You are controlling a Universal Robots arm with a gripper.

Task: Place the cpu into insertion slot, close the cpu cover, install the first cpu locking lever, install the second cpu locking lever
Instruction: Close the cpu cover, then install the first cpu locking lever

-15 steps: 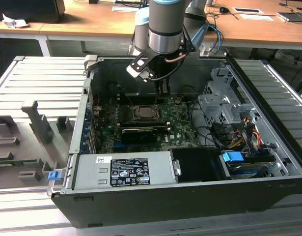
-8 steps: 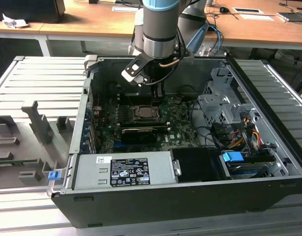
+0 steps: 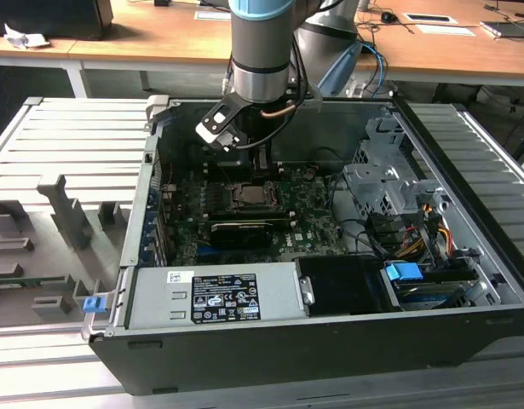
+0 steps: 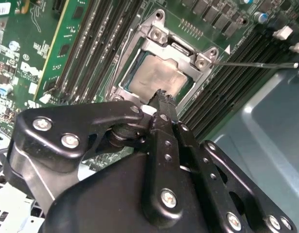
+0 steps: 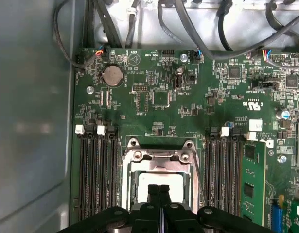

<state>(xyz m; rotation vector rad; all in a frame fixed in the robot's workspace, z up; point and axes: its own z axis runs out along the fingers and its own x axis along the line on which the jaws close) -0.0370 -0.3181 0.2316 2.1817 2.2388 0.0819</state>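
Observation:
The cpu (image 4: 156, 77) (image 5: 159, 178) lies flat in the insertion slot (image 3: 249, 198), its silvery top showing through the window of the cpu cover (image 4: 161, 41) (image 5: 156, 156). The cover lies down over the socket. A thin locking lever (image 4: 256, 63) sticks out from the socket's corner across the memory slots, and another thin lever (image 5: 198, 174) runs along the socket's side. My gripper (image 4: 162, 95) (image 5: 158, 188) (image 3: 262, 168) hangs just over the cpu's far edge. It is shut, fingers pressed together with nothing between them. Whether the tips touch the chip I cannot tell.
Black memory slots (image 5: 96, 170) flank the socket on both sides. A long black card (image 3: 241, 230) sits in front of the socket. The grey power supply (image 3: 215, 294), drive cage (image 3: 389, 187), loose cables (image 5: 188, 29) and the case wall (image 5: 32, 121) hem in the board.

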